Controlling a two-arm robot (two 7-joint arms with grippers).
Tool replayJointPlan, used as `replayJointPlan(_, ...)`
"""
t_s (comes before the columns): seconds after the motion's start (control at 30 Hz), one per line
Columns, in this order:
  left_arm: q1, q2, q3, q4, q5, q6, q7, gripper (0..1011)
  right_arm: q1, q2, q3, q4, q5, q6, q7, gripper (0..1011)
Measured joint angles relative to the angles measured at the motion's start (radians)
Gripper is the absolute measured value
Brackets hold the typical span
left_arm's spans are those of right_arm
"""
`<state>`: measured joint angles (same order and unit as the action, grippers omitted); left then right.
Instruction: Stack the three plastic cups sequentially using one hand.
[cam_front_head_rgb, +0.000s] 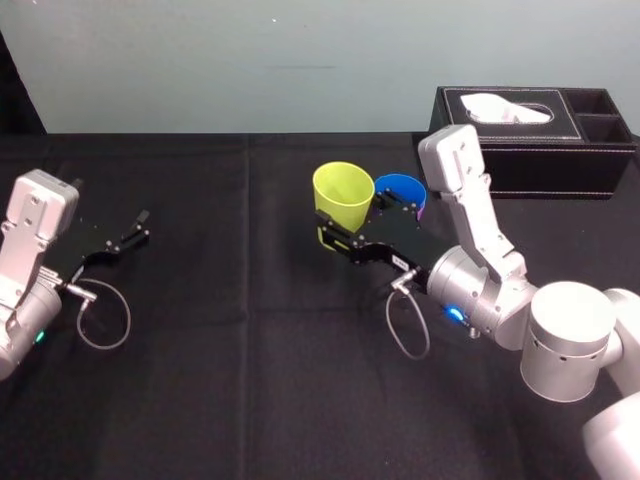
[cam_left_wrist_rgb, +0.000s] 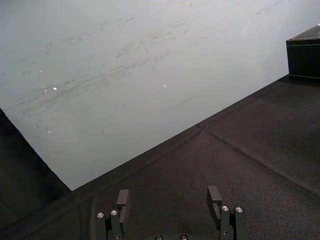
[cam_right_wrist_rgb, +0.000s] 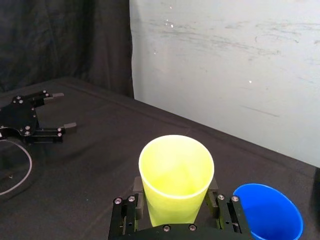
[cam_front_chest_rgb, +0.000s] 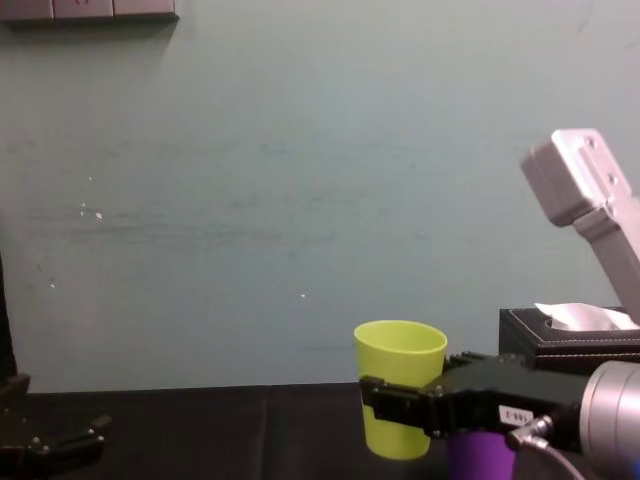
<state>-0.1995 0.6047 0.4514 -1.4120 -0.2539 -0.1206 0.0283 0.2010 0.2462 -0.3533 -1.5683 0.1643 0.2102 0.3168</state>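
Observation:
My right gripper (cam_front_head_rgb: 355, 222) is shut on the yellow-green cup (cam_front_head_rgb: 343, 195), one jaw on each side of its lower wall (cam_right_wrist_rgb: 176, 175). The cup stands upright with its mouth up (cam_front_chest_rgb: 400, 375). Its base is clear of the cloth. Just to its right is the blue cup (cam_front_head_rgb: 400, 188), also upright (cam_right_wrist_rgb: 270, 210). A purple cup (cam_front_chest_rgb: 480, 455) shows under and beside the blue one (cam_front_head_rgb: 423, 212), mostly hidden by my right arm. At the table's left my left gripper (cam_front_head_rgb: 144, 226) lies parked and open, holding nothing (cam_left_wrist_rgb: 168, 196).
A black tissue box (cam_front_head_rgb: 540, 140) with white tissue stands at the back right, behind the cups. The table carries a black cloth (cam_front_head_rgb: 230, 330), with a pale wall behind it. Grey cable loops hang by each wrist (cam_front_head_rgb: 105, 325).

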Motion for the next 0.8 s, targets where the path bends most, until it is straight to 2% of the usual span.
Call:
replayJointPlan(0.47, 0.0, 0.0, 0.0, 0.0, 0.0, 0.0, 0.0, 1011, 0.01, 0.026, 0.013, -0.057, 0.035, 0.044, 0.0, 724)
replayJointPlan(0.8, 0.0, 0.0, 0.0, 0.0, 0.0, 0.0, 0.0, 1011, 0.033, 0.041, 0.029, -0.068, 0.063, 0.059, -0.002, 724)
